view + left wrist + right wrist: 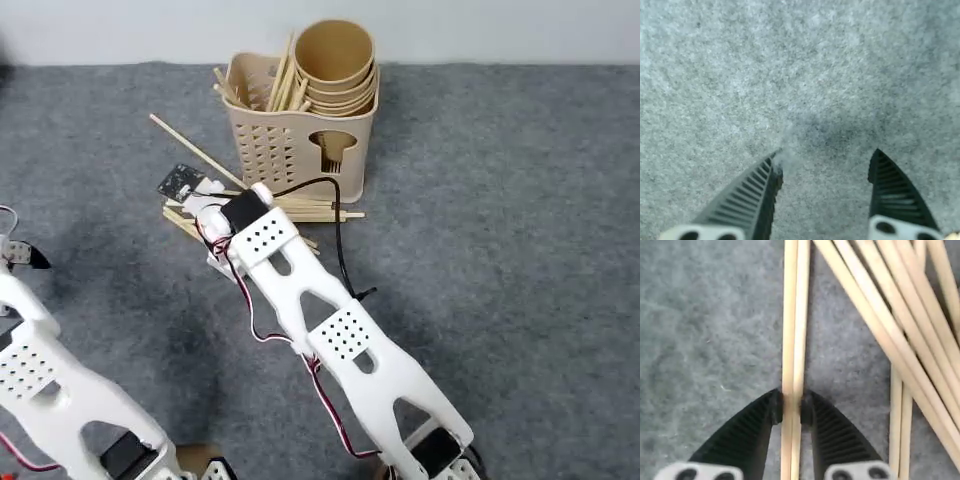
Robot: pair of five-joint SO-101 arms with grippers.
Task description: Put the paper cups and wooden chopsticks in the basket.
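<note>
A beige slotted basket [300,150] stands at the back of the grey carpet. It holds stacked paper cups [335,60] and several wooden chopsticks [280,82]. More chopsticks [325,208] lie loose on the carpet in front of the basket and to its left. My right gripper [791,407] is down over this pile, shut on a pair of chopsticks [794,315] lying side by side. The other loose chopsticks [890,315] fan out beside them. My left gripper [825,170] hangs open over bare carpet at the far left [22,255], with nothing between its fingers.
A single chopstick [190,145] lies slanted to the left of the basket. The right arm's white links [340,330] stretch diagonally from the front edge to the pile. Open carpet lies to the right of the basket.
</note>
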